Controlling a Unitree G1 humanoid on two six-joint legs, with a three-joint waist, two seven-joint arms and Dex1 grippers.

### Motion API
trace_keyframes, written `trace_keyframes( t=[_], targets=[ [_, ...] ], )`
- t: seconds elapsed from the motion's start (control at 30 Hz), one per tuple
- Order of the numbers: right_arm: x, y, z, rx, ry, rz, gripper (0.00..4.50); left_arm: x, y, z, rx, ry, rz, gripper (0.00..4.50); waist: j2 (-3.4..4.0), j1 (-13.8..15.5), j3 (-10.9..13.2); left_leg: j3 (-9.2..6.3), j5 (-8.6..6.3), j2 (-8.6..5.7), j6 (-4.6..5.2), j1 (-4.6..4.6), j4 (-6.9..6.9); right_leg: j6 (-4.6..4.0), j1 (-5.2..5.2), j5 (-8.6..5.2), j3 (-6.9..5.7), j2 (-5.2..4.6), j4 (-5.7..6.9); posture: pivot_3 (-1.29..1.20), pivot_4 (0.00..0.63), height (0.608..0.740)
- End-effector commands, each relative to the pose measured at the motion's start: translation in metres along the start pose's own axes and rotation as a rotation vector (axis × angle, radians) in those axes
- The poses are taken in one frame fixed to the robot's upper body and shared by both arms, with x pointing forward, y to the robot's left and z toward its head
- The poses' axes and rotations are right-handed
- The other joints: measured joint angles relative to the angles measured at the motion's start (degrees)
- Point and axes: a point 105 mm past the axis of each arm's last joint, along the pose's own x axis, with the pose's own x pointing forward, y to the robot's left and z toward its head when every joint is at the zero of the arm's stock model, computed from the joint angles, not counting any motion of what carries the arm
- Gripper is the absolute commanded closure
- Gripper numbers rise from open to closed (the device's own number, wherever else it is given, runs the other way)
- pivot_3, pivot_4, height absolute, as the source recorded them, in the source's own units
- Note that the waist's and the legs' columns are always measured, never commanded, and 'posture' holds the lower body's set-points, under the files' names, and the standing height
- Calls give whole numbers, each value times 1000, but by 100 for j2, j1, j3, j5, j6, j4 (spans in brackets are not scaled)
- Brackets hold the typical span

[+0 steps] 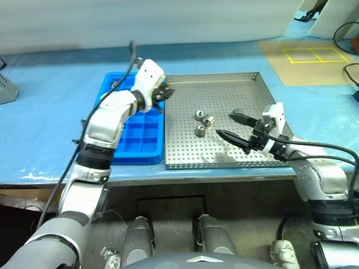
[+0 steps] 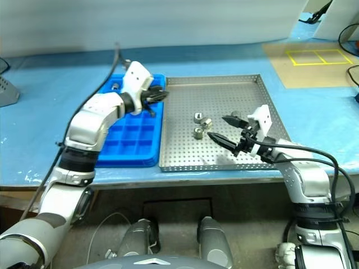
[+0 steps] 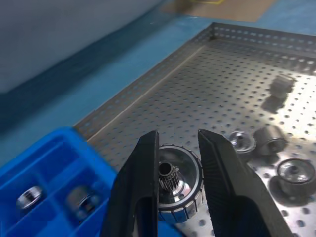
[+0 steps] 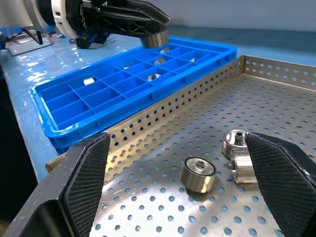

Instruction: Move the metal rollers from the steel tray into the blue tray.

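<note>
Table point(image 1: 45, 112) covered in blue; blue tray point(image 1: 143, 137) and steel tray point(image 1: 224, 89) laid touching, side by side; brown board point(image 1: 314, 67) set at the far right.

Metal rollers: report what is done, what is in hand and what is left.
Done: a few metal rollers already sit in the blue tray compartments. In hand: the left gripper is shut on one roller, held near the edge where the two trays meet. Left: four rollers lie on the steel tray, with the right gripper open beside them.
</note>
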Motion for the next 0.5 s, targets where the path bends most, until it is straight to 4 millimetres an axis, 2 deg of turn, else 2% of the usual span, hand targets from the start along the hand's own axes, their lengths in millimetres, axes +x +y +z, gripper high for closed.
trace_keyframes(
  t=[0.03,0.13,0.23,0.43,0.5],
  targets=[
    [11,2,9,-33,-31,52,0,-27,34,-1,15,-23,226,3660,0,48,0,0,0,0,0,-1,0,0,0,0,-1,0,-1,-144,150,740],
    [18,0,9,-33,-30,82,0,-46,50,-20,-23,-9,385,3660,0,126,0,-1,-1,-1,1,-7,1,0,-1,0,-3,-2,-3,-105,150,740],
    [24,0,8,-33,-26,107,0,-58,54,-38,-65,11,467,3660,-1,233,1,-2,-1,0,1,-8,2,0,-1,0,-4,-3,-3,-94,150,740],
    [31,1,9,-33,-26,138,0,-61,51,-65,-85,56,490,3660,-2,419,1,-5,1,1,-1,-12,4,0,-1,0,-10,-5,-1,-73,150,740],
    [31,1,9,-33,-26,140,0,-59,51,-68,-79,51,488,3660,-3,429,1,-5,1,0,0,-12,4,0,-1,0,-10,-6,-1,-77,150,740]
  ],
)
